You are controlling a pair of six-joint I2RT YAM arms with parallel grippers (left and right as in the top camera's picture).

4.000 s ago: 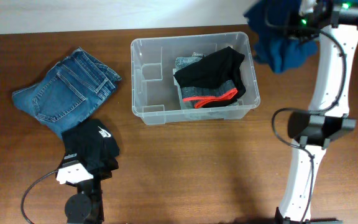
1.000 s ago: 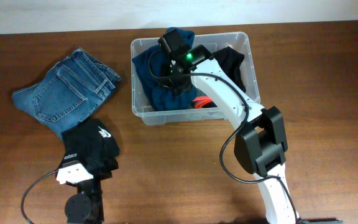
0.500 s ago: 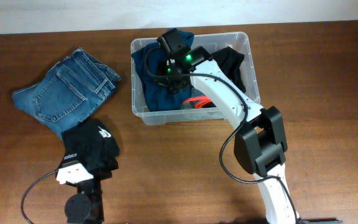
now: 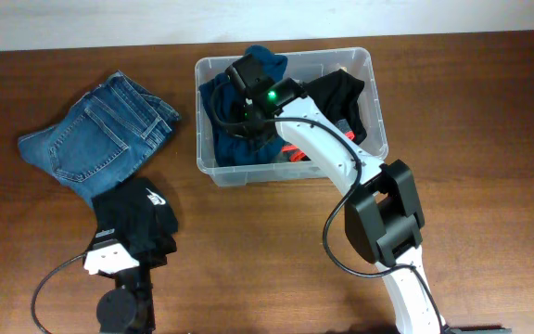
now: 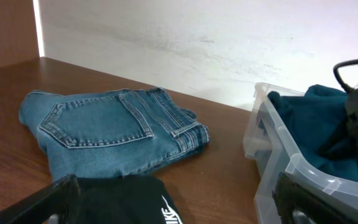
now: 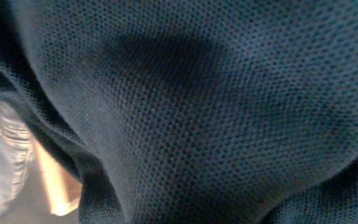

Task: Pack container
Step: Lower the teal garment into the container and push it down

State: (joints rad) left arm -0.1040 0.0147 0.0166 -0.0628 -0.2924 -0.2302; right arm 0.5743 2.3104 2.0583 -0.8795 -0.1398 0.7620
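Overhead: one container (image 4: 375,122) (one teal garment (image 4: 222,137))

I'm seeing a dark teal shirt (image 4: 222,130), finely mesh-woven, filling the left half of the clear tub (image 4: 248,175); at its right a black garment (image 4: 346,93) is showing orange-red trim (image 4: 294,152). At upper left, faded blue jeans (image 4: 95,139) with tan stitching are lying on the brown wood-grain table (image 4: 267,260). At lower left, a black top (image 4: 135,223) is showing a white logo (image 4: 154,197).
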